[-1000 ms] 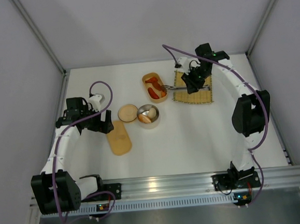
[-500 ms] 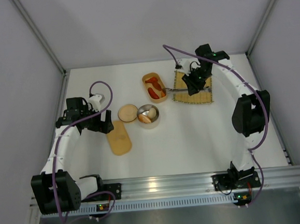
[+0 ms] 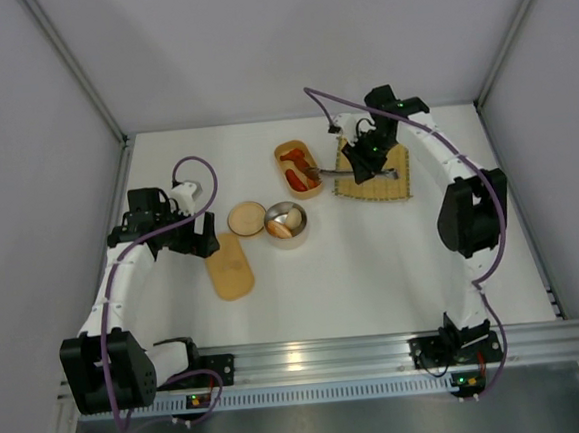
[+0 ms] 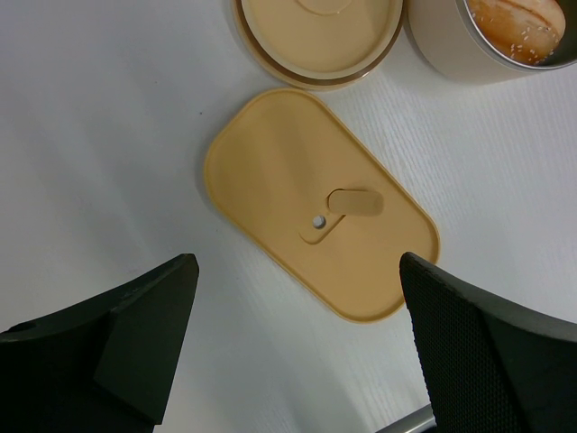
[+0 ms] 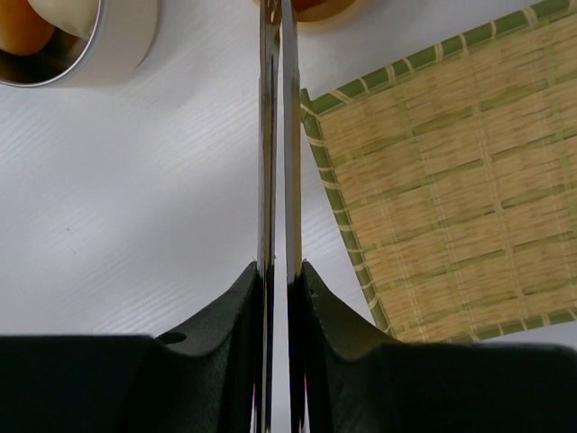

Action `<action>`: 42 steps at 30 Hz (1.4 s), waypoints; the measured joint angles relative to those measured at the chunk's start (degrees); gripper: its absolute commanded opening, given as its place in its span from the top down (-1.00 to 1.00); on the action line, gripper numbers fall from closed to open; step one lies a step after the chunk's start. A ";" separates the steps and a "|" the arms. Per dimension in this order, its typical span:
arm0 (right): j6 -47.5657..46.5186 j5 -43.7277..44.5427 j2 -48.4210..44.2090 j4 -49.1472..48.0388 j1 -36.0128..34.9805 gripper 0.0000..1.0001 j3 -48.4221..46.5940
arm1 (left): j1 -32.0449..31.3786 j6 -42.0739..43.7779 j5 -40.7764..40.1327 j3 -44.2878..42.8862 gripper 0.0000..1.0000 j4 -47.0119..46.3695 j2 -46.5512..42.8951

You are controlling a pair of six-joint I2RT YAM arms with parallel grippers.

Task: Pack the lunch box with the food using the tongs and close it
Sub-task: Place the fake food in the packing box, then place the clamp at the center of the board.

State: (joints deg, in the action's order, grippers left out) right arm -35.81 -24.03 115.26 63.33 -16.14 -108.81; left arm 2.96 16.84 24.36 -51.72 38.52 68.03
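The tan oval lunch box (image 3: 296,168) holds red and orange food (image 3: 293,175). More food, an orange piece and a pale one (image 3: 282,228), lies in a round metal bowl (image 3: 288,220). My right gripper (image 3: 363,160) is shut on the tongs (image 3: 328,172), which point left with their tips at the box's right rim. In the right wrist view the gripper (image 5: 279,271) squeezes the two silvery arms of the tongs (image 5: 269,135) almost together. My left gripper (image 3: 186,235) hangs open over the oval lid (image 4: 320,203) and holds nothing; the wrist view shows it (image 4: 297,271) spread wide.
A yellow woven mat (image 3: 377,175) lies under my right gripper, right of the box. A round tan lid (image 3: 248,219) sits left of the bowl, and the oval lid (image 3: 230,265) lies below it. The enclosure's walls stand on three sides.
My right arm has shifted left and a little back, bringing the tongs' tips to the lunch box. The tongs' arms have closed slightly. The left arm has not moved.
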 measured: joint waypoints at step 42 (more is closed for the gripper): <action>12.15 -6.16 -8.17 -2.16 -1.57 0.55 -4.70 | 0.00 -0.55 0.28 0.39 -0.96 -1.05 -0.04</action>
State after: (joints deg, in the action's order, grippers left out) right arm -23.66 -30.20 107.09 61.17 -17.72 -113.51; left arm 2.96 16.29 24.64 -51.33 37.47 67.99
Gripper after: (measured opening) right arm 0.229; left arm 0.982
